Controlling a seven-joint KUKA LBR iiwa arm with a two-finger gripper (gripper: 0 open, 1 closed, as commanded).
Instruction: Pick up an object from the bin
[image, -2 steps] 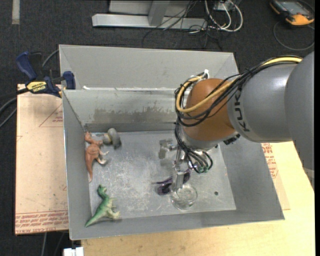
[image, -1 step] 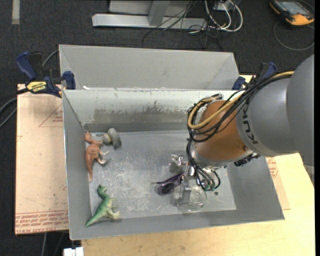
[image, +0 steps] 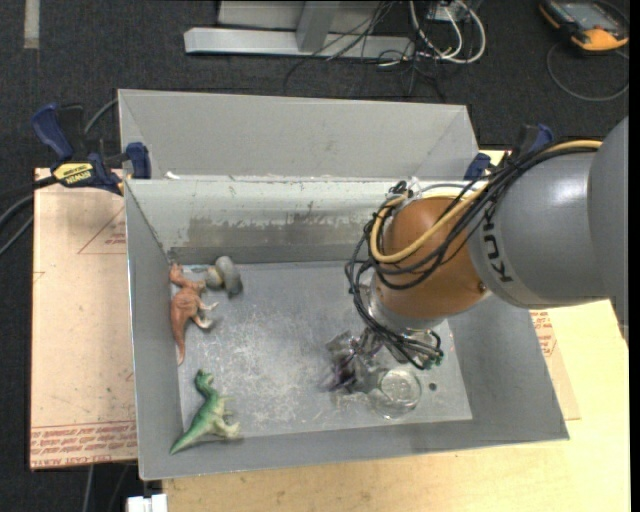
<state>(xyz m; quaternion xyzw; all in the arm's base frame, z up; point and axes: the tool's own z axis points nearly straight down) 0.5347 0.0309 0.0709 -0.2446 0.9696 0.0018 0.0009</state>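
My gripper is low in the bin's right half, close to the floor, under the orange wrist cover. Its dark fingers mingle with a small dark purplish thing on the floor, and I cannot make out what lies between them. A clear round plastic piece lies just right of the fingertips, near the front wall.
An orange-brown toy dinosaur lies along the left wall with a grey mushroom-shaped piece beside its head. A green toy dinosaur lies in the front left corner. The arm and its cables cover the bin's right side.
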